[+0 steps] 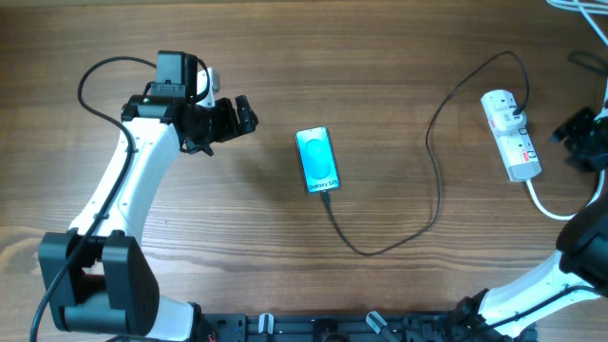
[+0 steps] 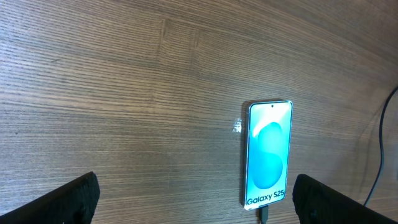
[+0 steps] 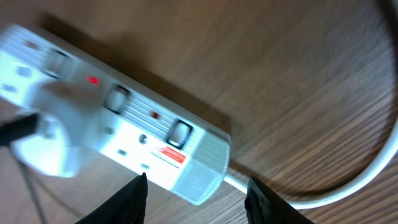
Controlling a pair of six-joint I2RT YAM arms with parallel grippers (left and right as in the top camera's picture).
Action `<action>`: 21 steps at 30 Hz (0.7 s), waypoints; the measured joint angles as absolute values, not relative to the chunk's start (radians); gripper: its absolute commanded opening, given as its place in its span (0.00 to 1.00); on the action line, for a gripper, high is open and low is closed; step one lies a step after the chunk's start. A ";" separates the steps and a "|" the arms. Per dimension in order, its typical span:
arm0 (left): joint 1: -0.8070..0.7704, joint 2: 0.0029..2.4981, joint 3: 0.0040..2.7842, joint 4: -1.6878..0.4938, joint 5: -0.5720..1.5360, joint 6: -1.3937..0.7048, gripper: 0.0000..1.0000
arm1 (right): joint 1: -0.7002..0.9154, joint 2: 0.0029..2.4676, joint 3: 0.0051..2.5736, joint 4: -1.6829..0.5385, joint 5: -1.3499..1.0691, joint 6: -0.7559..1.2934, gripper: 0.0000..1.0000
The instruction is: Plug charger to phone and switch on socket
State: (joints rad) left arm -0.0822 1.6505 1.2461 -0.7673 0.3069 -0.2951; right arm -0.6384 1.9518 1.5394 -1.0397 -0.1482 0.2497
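Your left hand (image 1: 241, 120): fingers (image 2: 65, 200) spread wide, nothing between them, above the desk (image 1: 380, 57) to the left of the phone.
Phone (image 1: 317, 160): flat mid-desk, screen up, teal, reading "Galaxy S25".
Charger (image 1: 434, 161): black cable, one end seated in the phone's lower edge, looping right to its white plug head in the socket.
Socket (image 1: 510, 135): white power strip near your right edge, a red light (image 3: 93, 79) glowing by one switch, thick white cord (image 3: 348, 186) trailing off.
Your right hand (image 1: 578, 139): fingers (image 3: 132, 200) partly apart, empty, just beside the socket's cord end.
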 measured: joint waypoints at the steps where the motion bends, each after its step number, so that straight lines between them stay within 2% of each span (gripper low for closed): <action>1: -0.082 1.650 1.246 -0.767 0.307 -0.295 1.00 | -0.638 1.952 1.509 -1.022 -0.144 0.257 0.52; 6: -0.082 1.650 1.246 -0.767 0.307 -0.295 1.00 | -0.638 1.952 1.396 -0.960 -0.136 0.287 0.54; 11: -0.082 1.650 1.246 -0.767 0.307 -0.295 1.00 | -0.638 1.952 1.382 -0.936 -0.134 0.302 0.70; 15: -0.082 1.650 1.246 -0.767 0.307 -0.295 1.00 | -0.638 1.952 1.382 -0.918 -0.154 0.299 0.71; 16: -0.082 1.650 1.246 -0.767 0.307 -0.295 1.00 | -0.638 1.952 1.382 -0.919 -0.159 0.297 0.74; 18: -0.082 1.650 1.246 -0.767 0.307 -0.295 1.00 | -0.638 1.952 1.382 -0.918 -0.167 0.287 1.00; 21: -0.082 1.650 1.246 -0.767 0.307 -0.295 1.00 | -0.638 1.952 1.382 -0.902 -0.177 0.279 1.00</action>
State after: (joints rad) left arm -0.0822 1.6501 1.2461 -0.7673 0.3069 -0.2951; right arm -0.6376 1.9518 1.3823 -0.9020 -0.1768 0.2787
